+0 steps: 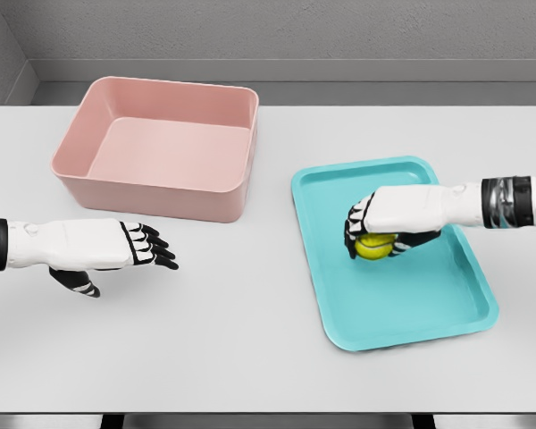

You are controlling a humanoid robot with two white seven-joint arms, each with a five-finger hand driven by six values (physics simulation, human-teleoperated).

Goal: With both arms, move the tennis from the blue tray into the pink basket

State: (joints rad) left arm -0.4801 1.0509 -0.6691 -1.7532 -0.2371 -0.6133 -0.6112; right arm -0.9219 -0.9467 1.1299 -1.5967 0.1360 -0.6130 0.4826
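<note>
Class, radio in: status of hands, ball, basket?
Right hand shut on tennis ball over blue tray. Left hand open. Pink basket empty, path unobstructed.

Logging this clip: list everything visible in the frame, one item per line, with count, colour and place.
basket: one, pink, far left of the table, nothing in it.
tray: one, blue-teal, right side of the table.
tennis ball: one, yellow-green, on the tray, under the right hand.
table: one, white-grey, carrying everything.
left hand: one, white with black fingers, fingers spread, above the table in front of the basket, holding nothing.
right hand: one, white with black fingers, curled over the ball.
</note>
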